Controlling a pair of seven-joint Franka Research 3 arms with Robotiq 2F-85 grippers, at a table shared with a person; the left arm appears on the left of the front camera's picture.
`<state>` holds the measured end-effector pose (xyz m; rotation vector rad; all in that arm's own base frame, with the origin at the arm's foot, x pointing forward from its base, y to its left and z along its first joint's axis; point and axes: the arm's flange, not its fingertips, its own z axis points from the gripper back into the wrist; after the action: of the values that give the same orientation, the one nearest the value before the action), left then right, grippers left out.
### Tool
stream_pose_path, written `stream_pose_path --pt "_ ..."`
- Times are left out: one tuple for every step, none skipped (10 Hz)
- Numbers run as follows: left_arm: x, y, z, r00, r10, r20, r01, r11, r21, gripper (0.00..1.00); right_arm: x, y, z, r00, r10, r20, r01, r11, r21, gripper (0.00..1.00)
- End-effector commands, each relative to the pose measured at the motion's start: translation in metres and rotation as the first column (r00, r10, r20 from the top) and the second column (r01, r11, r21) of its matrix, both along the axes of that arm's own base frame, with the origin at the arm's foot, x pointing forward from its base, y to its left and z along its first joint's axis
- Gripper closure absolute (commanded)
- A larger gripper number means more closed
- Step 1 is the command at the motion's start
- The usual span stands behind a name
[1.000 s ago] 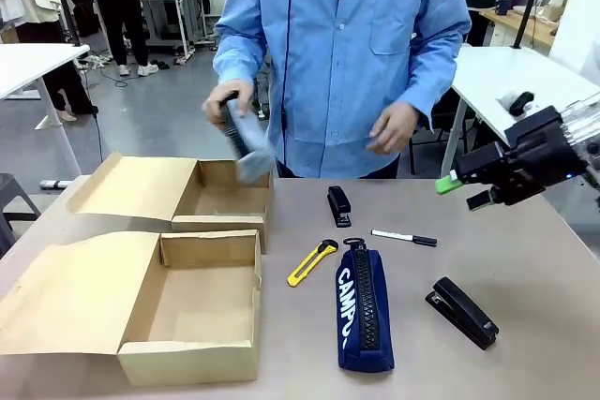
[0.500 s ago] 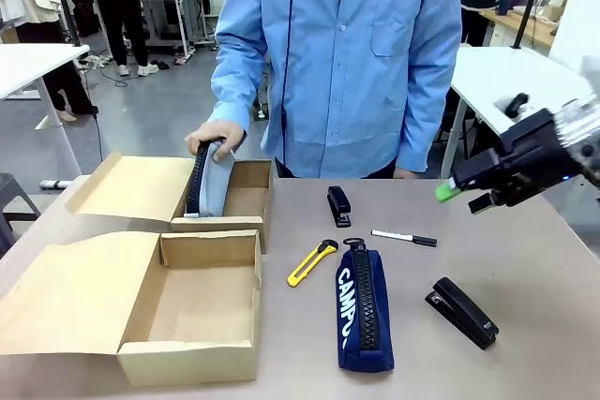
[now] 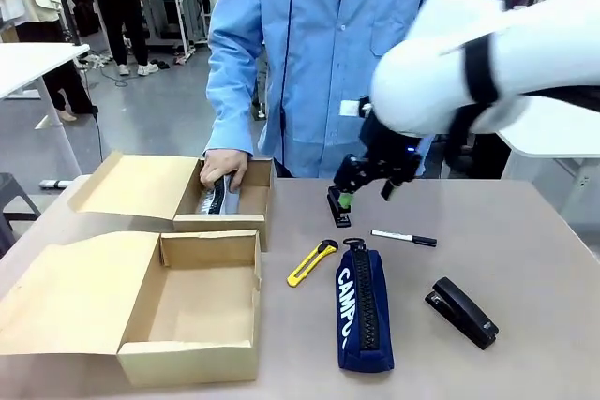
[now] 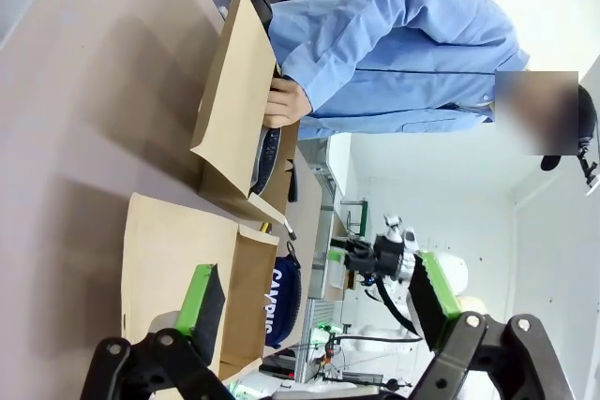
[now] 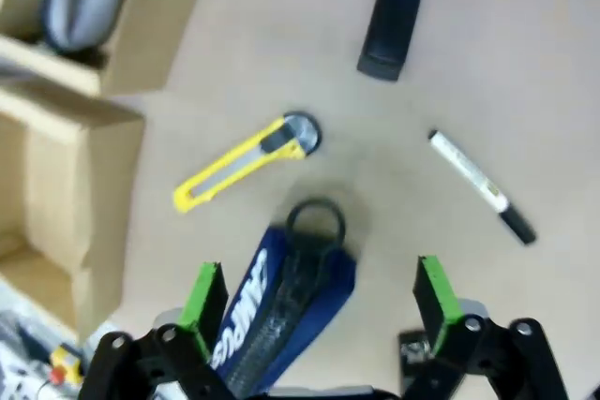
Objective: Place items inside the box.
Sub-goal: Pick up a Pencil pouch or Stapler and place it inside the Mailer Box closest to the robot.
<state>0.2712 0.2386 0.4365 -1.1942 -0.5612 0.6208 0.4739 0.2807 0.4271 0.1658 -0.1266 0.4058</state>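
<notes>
My right gripper (image 3: 364,192) is moving, open, well above the table, not yet over a small black stapler (image 3: 337,210) at mid-table. Its wrist view looks straight down between its open fingers (image 5: 319,292) on the navy "CAMPUS" pencil case (image 5: 281,311), the yellow utility knife (image 5: 246,161), a thin black-and-white pen (image 5: 478,185) and the stapler (image 5: 394,21). In the front view the case (image 3: 364,311), knife (image 3: 312,261), pen (image 3: 403,237) and a larger stapler (image 3: 462,311) lie on the table. The box (image 3: 192,339) stands open at the near left. My left gripper (image 4: 314,297) is open, holding nothing.
A second cardboard box (image 3: 220,224) stands behind the first. The person's hand (image 3: 223,168) presses a grey pencil case (image 3: 217,199) into it. The person stands at the far edge. The right half of the table is bare beyond the larger stapler.
My right arm has swung from the right edge to the middle of the table. The person's hand has lowered the grey pencil case into the far box.
</notes>
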Motion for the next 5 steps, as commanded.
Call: stream_pose_path --pt "-0.001 0.0 0.0 1.0 -0.003 0.029 0.003 1.0 -0.002 0.0 0.054 0.031 -0.003 0.997 -0.029 -0.065 0.026 0.999 -0.044 0.0" --pt "-0.001 0.0 0.0 1.0 -0.003 0.029 0.003 1.0 -0.002 0.0 0.072 0.038 -0.016 0.997 -0.059 -0.056 0.056 0.997 -0.053 0.0" --pt "-0.001 0.0 0.0 1.0 -0.003 0.029 0.003 1.0 -0.002 0.0 0.086 0.04 -0.027 0.995 -0.075 -0.059 0.071 0.995 -0.063 0.0" --pt "-0.001 0.0 0.0 1.0 -0.003 0.029 0.003 1.0 -0.002 0.0 0.101 0.041 -0.04 0.991 -0.122 -0.051 0.117 0.989 -0.084 0.0" --pt "-0.001 0.0 0.0 1.0 -0.003 0.029 0.003 1.0 -0.002 0.0 0.113 0.041 -0.054 0.99 -0.136 -0.041 0.132 0.988 -0.078 0.0"
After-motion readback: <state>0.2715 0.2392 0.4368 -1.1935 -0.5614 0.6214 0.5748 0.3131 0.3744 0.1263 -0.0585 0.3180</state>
